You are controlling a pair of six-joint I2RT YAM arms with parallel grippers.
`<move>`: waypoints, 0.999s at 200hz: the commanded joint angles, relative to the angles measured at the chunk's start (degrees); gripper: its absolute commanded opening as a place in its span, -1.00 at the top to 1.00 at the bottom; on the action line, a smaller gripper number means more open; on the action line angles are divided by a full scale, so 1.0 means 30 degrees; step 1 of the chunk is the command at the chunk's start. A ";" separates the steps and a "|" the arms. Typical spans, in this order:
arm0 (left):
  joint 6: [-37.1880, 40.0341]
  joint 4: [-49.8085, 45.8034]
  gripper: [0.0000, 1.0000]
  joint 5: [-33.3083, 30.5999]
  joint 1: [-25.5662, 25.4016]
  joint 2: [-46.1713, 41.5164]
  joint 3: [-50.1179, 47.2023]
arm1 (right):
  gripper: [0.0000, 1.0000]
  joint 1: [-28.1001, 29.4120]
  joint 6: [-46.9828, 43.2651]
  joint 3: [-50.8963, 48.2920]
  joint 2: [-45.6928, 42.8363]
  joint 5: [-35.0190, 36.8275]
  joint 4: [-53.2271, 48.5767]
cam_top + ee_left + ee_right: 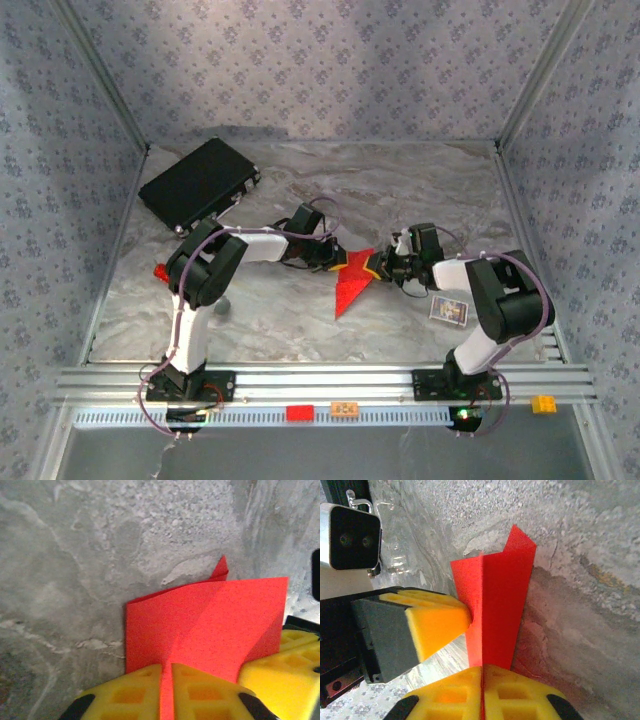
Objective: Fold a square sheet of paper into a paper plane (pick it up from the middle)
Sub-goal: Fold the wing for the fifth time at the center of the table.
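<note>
Table (300,330): grey marbled top.
Black case (198,183): flat rectangle in the far-left corner.
Square sheet of paper (352,285): thin, bright red, creased into a wedge, mid-table. Its long axis runs from the grippers toward the near edge, tip nearest.
Left gripper (167,680): yellow waffle-patterned fingers slightly open at the wedge's broad end.
Right gripper (482,685): closing on that end.

The left hand (166,685) is slightly open at the broad end of the creased red paper (210,625) over the grey marbled counter (75,555); the right hand (265,665) meets its right corner.
</note>
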 commanded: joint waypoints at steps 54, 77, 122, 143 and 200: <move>0.2120 -0.1029 0.29 -0.3482 -0.0508 -0.3253 -0.1458 | 0.94 0.0146 0.3346 -0.0398 -0.0936 0.2479 0.0272; 0.3058 -0.0973 0.30 -0.4127 -0.0924 -0.4269 -0.2342 | 0.94 0.0340 0.5032 -0.0850 -0.1554 0.3327 0.1000; 0.5838 -0.1938 0.20 -0.6058 -0.2924 -0.5709 -0.2903 | 0.94 0.0910 0.5731 -0.0350 -0.2007 0.3951 0.0146; 0.7060 -0.3009 0.14 -0.7498 -0.4218 -0.5699 -0.2415 | 0.94 0.1075 0.5748 -0.0165 -0.2000 0.4035 0.0025; 0.8405 -0.5223 -0.03 -1.2671 -0.7043 -0.4892 -0.1284 | 0.93 0.1179 0.5878 0.0029 -0.1993 0.4053 -0.0123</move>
